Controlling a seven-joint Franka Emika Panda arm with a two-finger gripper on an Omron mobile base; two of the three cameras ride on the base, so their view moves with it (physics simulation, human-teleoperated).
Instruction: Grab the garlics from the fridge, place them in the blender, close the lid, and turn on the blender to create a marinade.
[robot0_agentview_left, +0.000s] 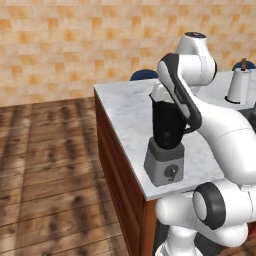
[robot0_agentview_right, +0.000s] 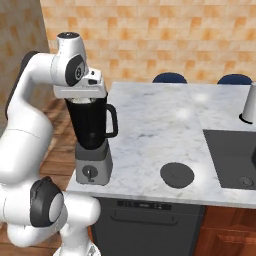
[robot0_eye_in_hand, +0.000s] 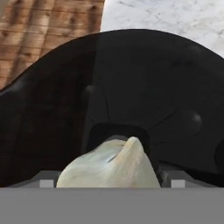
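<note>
Hand view: gripper (robot0_eye_in_hand: 109, 183) jaws spread around pale garlic (robot0_eye_in_hand: 111, 168), poised over black blender (robot0_agentview_right: 92, 135) mouth. Lid (robot0_agentview_right: 177, 175) lies on counter (robot0_agentview_right: 150, 125), at blender's 3 o'clock. Drop, lidding, switching-on remain.

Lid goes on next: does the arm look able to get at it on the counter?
Probably yes: the lid lies flat on open counter right of the blender, nothing around it.
</note>
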